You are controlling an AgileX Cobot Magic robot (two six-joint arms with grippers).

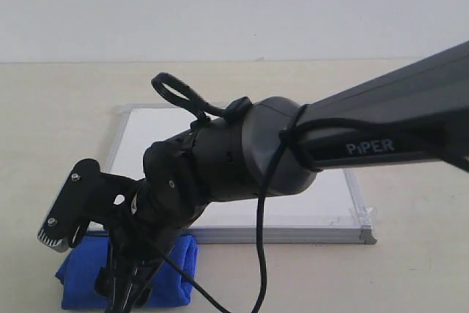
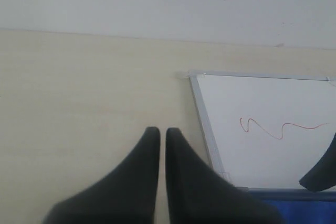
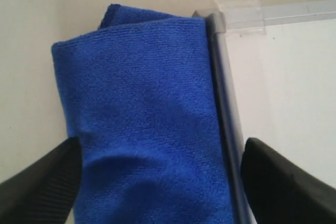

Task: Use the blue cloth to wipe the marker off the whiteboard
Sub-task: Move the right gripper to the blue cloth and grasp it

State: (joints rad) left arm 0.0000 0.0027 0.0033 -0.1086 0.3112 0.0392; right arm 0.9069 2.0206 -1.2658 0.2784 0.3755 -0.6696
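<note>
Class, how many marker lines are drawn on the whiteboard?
1: a red squiggle on the whiteboard, seen from the left wrist. The right arm covers part of the board, so more may be hidden.

The cloth [image 3: 142,129] abuts the whiteboard [image 3: 283,87] at its near left corner.

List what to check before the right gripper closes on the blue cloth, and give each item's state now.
1. Right gripper open: ok.
2. Blue cloth between its fingers: ok.
3. Only cloth in the jaw span: not ok; the whiteboard frame, right beside the cloth, also lies between the fingers.
4. Gripper low enough to pinch the cloth: cannot tell.
5. Marker in sight on the board for wiping: ok.
6. Left gripper out of the way: ok; shut, over bare table beside the board.
</note>
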